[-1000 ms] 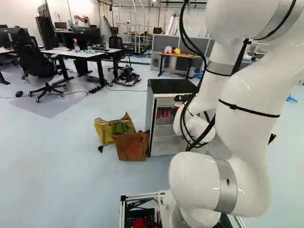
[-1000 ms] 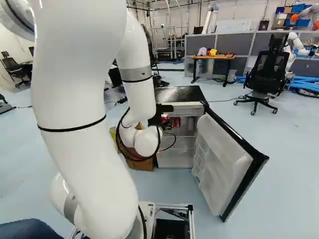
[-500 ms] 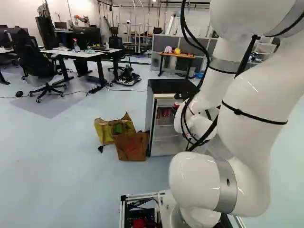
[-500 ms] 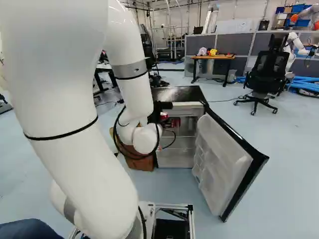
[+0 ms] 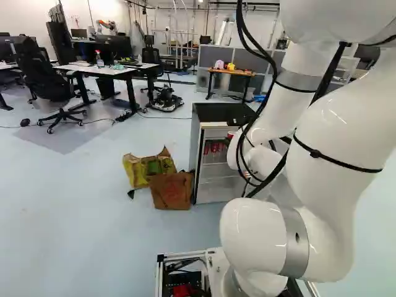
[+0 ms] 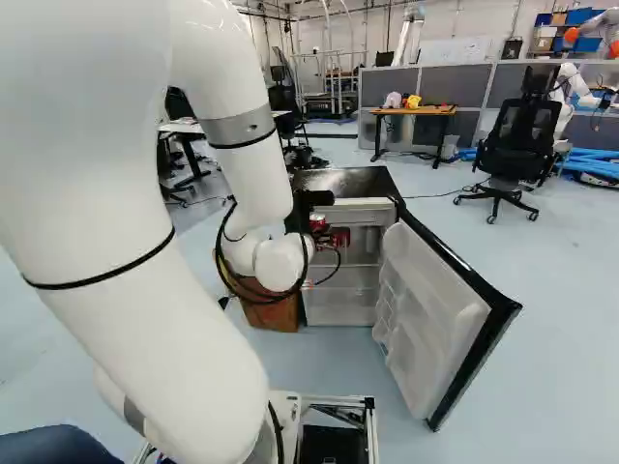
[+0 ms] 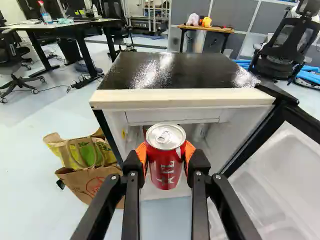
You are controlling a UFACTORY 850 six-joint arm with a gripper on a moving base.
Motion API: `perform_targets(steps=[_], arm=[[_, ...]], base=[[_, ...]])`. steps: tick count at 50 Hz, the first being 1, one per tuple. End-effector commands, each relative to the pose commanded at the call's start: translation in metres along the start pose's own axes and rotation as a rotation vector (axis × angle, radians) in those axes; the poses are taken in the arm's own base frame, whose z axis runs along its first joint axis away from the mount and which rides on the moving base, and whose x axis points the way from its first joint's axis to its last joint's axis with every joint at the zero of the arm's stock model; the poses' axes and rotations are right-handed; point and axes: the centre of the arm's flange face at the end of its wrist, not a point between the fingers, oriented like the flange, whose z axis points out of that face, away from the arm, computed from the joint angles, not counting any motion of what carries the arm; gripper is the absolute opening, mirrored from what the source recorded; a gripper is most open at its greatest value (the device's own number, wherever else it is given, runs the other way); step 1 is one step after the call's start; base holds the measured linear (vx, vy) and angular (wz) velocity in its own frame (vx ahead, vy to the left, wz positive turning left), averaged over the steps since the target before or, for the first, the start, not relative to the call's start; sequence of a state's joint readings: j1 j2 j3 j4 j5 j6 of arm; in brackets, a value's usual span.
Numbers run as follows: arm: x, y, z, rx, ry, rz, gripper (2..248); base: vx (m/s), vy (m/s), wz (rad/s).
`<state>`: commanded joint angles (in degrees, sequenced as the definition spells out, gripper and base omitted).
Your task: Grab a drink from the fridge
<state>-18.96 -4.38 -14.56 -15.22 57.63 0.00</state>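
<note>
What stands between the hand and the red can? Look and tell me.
Nothing visible. The hand grips the red can, with its orange pads against opposite sides, and the open fridge door stands off to one side.

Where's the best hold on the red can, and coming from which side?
Its curved wall below the rim, approached from the side, not above: the red can is upright and round, so orange pads on opposite flanks should seat well. The gripper has it that way now; I'd not regrip.
</note>
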Motion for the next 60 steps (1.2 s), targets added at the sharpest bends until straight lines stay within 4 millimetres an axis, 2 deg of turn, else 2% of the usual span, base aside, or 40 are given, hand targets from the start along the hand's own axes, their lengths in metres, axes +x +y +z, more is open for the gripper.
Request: perform_targets(steps=[34, 60], arm=[[0.032, 0.001, -0.001, -0.003, 0.063, -0.026, 95], [0.064, 0.002, 0.009, 0.0, 0.133, -0.045, 95]], base=[[0.0, 0.0, 0.0], [0.0, 0.0, 0.0]])
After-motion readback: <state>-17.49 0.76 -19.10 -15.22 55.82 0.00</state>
